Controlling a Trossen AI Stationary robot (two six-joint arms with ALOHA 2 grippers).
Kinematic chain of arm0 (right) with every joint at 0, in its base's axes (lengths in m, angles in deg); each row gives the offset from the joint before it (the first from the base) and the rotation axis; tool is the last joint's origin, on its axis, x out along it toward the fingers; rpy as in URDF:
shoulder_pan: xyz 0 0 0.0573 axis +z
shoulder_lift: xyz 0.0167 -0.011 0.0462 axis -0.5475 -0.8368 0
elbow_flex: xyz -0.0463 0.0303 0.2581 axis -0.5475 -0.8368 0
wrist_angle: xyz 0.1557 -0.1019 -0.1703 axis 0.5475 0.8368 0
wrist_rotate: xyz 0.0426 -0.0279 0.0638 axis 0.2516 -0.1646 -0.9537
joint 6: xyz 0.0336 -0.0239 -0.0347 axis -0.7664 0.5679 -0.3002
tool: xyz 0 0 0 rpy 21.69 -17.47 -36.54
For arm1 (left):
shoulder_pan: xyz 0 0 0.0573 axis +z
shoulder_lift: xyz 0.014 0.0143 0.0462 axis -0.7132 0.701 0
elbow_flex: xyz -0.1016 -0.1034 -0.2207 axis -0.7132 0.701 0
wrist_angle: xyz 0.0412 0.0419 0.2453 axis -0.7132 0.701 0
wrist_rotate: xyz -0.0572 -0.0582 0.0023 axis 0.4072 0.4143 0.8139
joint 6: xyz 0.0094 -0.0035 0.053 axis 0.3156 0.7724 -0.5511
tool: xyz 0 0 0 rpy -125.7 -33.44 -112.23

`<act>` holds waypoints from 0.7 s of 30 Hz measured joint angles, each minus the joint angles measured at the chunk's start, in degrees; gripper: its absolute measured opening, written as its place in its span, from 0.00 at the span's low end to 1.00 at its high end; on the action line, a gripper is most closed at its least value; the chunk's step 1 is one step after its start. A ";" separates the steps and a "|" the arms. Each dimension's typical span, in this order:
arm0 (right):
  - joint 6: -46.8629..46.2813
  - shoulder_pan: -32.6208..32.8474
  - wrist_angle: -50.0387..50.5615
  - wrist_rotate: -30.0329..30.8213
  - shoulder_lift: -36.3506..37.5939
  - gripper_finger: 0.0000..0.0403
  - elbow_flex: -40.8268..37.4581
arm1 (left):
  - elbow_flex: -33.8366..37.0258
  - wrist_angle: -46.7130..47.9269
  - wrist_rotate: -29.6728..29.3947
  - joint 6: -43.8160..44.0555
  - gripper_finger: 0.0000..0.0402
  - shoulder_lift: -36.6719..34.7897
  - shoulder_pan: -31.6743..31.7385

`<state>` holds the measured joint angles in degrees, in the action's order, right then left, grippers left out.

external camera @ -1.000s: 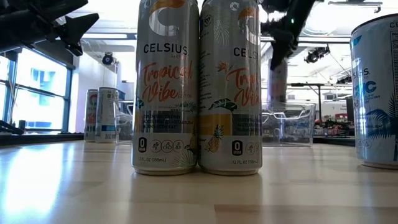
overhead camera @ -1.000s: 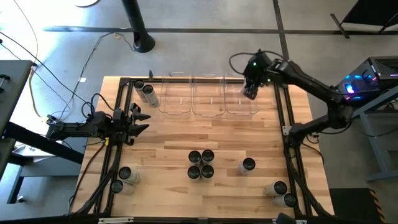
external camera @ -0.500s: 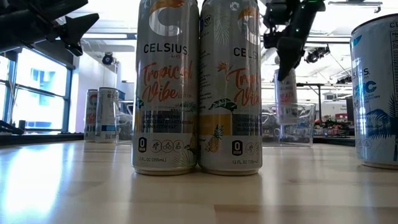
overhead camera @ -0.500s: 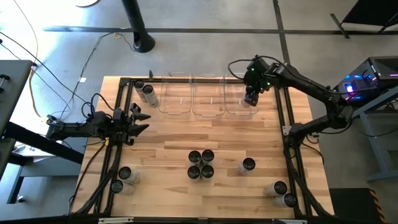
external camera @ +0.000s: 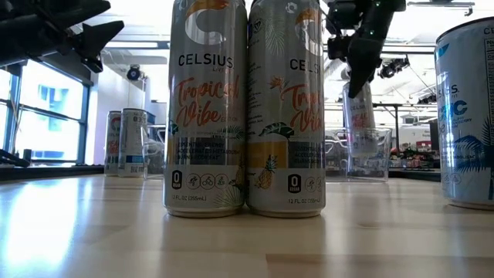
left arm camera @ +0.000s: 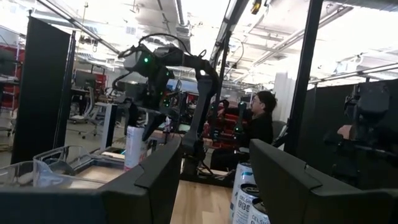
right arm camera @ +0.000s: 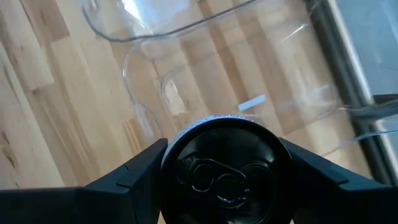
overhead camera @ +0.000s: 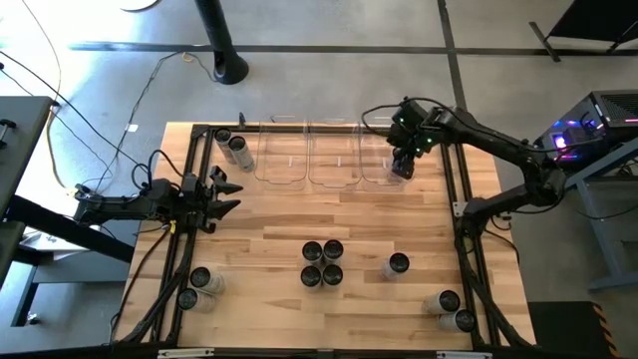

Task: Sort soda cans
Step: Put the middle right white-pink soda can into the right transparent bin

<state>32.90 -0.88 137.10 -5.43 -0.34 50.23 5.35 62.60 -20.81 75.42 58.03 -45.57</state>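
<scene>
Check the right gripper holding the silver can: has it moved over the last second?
Yes. The right gripper has carried the silver can down, lower into the rightmost clear plastic bin; in the low view, the can now sits nearer the bin's floor.

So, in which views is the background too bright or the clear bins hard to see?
Low view: bright window at the left edge. Left wrist view: ceiling lights wash out the room. Right wrist view: glare streaks on the clear bin below the held can.
</scene>
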 joint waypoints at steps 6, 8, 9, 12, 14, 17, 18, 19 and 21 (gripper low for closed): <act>-1.35 0.43 -4.98 2.70 1.23 0.60 -8.34 | 0.01 -0.02 0.01 0.00 0.45 0.01 0.00; -1.49 0.43 -7.66 3.54 2.02 0.60 -10.57 | 0.01 -0.02 0.02 0.00 0.45 0.00 0.00; -1.71 0.41 -8.38 3.56 2.49 0.60 -11.50 | 0.01 0.00 0.00 0.00 0.45 0.02 0.00; -1.75 0.36 -9.57 3.60 3.99 0.60 -13.31 | 0.00 -0.02 0.02 -0.01 0.45 0.00 0.00; -2.05 0.38 -10.09 3.56 4.83 0.60 -14.10 | 0.01 -0.04 -0.01 0.00 0.45 0.00 0.00; -2.32 0.38 -10.42 3.45 5.64 0.60 -14.65 | 0.01 -0.06 0.00 -0.02 0.45 0.00 0.00; -2.32 0.39 -10.35 3.51 5.91 0.60 -14.65 | 0.00 -0.06 0.00 0.00 0.45 0.00 0.00; -2.58 0.39 -10.06 3.58 6.19 0.60 -14.57 | 0.01 -0.04 0.00 -0.02 0.45 0.00 0.00; -3.38 0.39 -9.08 4.19 6.99 0.60 -13.79 | 0.01 -0.02 0.00 0.00 0.45 0.00 0.00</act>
<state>29.52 -0.50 128.02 -1.24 6.64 36.44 5.36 62.58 -20.81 75.43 58.03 -45.57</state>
